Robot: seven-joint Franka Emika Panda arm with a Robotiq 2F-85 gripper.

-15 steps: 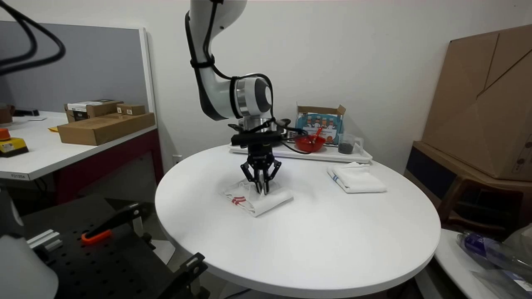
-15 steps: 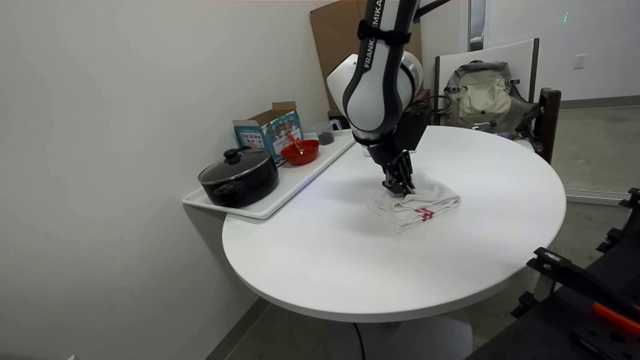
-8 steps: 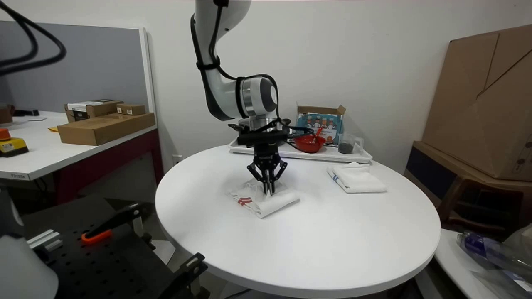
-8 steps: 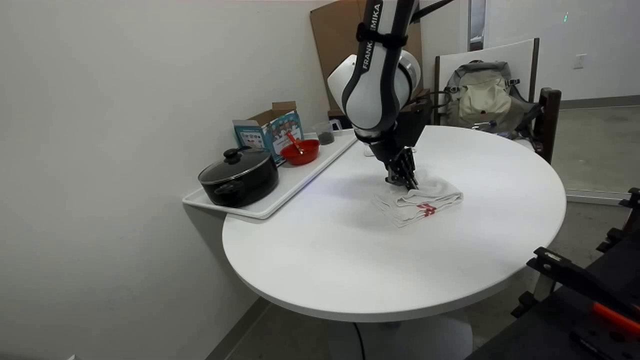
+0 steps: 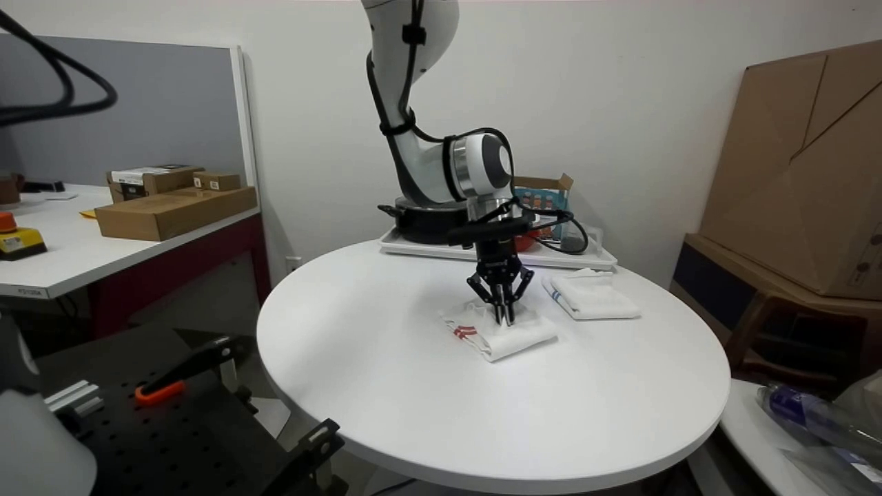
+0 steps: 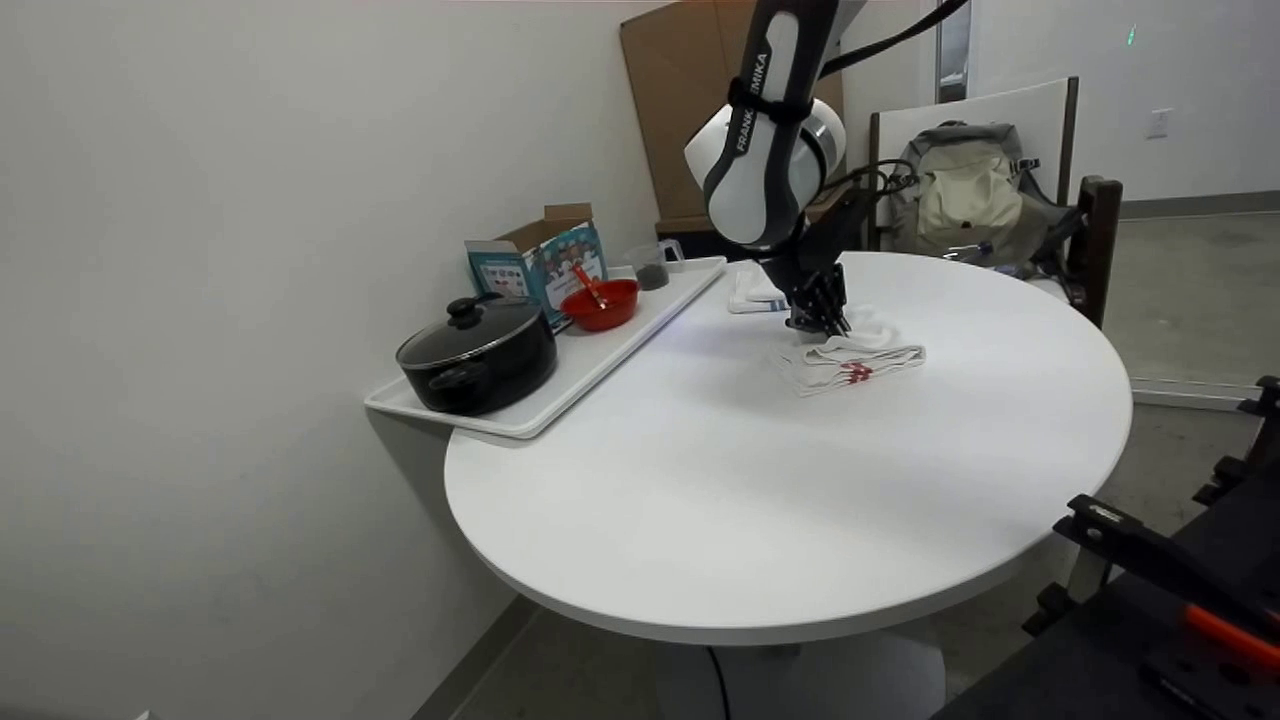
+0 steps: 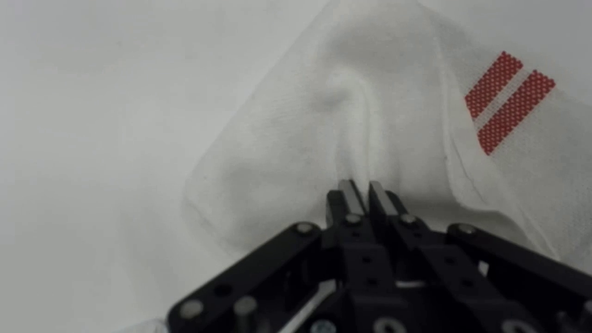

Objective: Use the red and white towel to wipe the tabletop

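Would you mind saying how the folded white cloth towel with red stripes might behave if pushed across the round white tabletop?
The red-striped towel is probably floppy, as its cloth ridges up where the black end effector pinches it. Lying folded on the round tabletop, it should slide rather than roll. Its wavy free edge might fold over.

Looks like a robotics lab — robot arm (image 5: 428, 169), perforated black plate (image 5: 165, 441), red-topped yellow button box (image 5: 22, 241).

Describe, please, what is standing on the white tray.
On the white tray stand a black pot, an open carton, a red bowl holding a red utensil and a clear cup. What is under the pot's lid or behind the carton cannot be seen.
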